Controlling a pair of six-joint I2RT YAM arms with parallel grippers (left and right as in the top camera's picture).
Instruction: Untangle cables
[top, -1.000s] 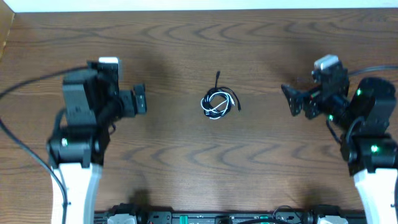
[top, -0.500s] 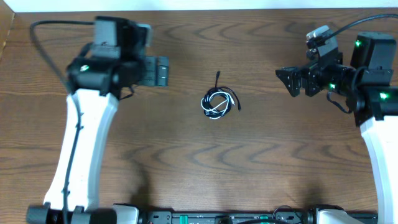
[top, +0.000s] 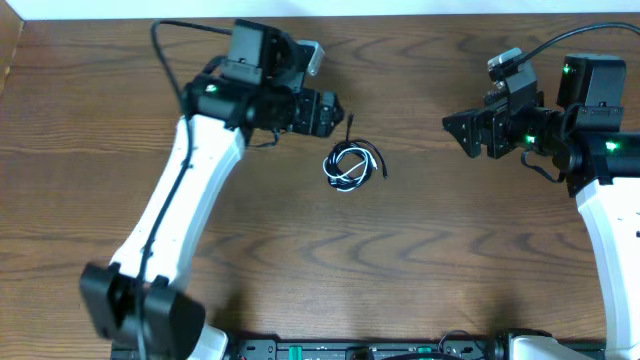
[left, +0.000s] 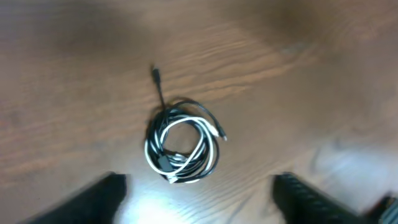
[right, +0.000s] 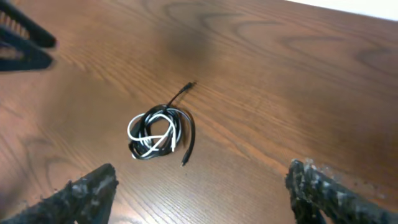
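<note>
cables (top: 352, 165) lay coiled btwn left gripper (top: 337, 112), close by, & right gripper (top: 457, 135), both w/ jaws spread, holding nothing

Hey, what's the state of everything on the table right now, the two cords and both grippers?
Black cable: coiled, intertwined with the white one, one plug end sticking out.
White cable: looped in the same tangle, lying on the table.
Left gripper: open, holding nothing, close to the tangle.
Right gripper: open, holding nothing, farther from the tangle.
</note>
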